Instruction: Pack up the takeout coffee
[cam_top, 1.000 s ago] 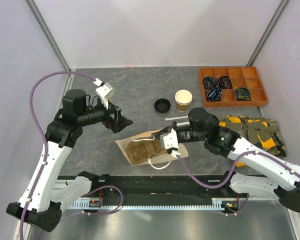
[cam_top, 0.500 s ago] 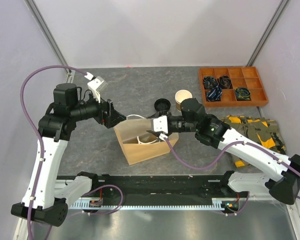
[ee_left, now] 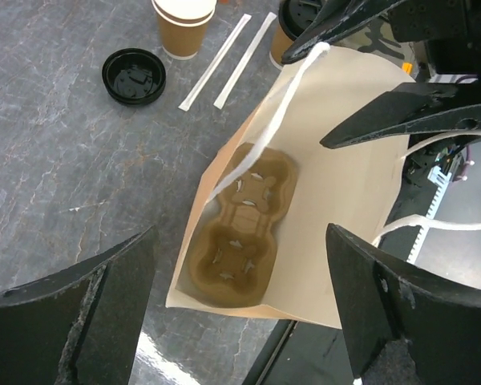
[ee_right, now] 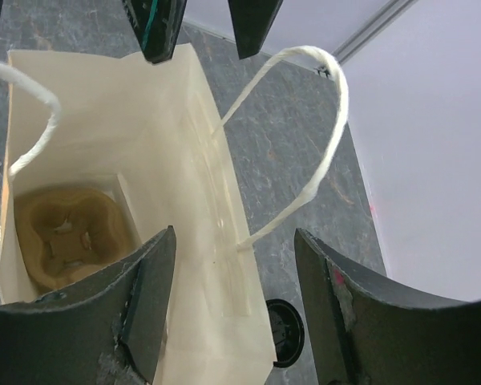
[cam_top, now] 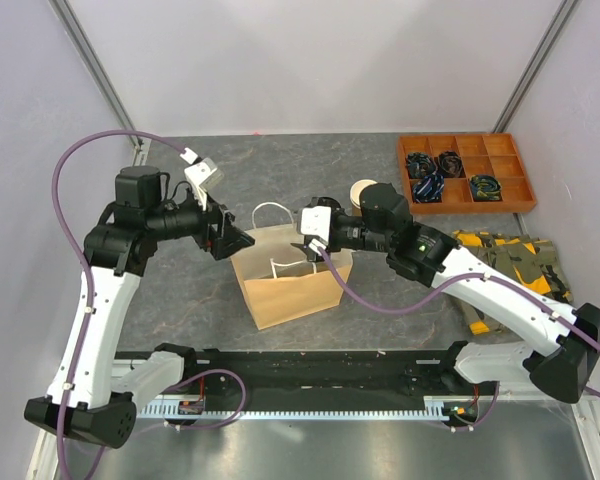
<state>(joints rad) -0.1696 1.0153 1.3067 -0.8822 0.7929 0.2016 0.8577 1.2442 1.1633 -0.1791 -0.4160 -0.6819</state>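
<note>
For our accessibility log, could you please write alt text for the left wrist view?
An open tan paper bag with white handles, seen from above, holds a brown pulp cup carrier at its bottom. Beyond it on the grey table are a kraft cup, a black lid and two white strips.

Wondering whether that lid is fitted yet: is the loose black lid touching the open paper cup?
Apart. The left wrist view shows a strip of bare grey table between the black lid and the open paper cup.

Table (cam_top: 280, 170) bears bag (cam_top: 285, 285), cup (ee_left: 183, 24), lid (ee_left: 133, 76), seemingly straws (ee_left: 215, 62).
</note>
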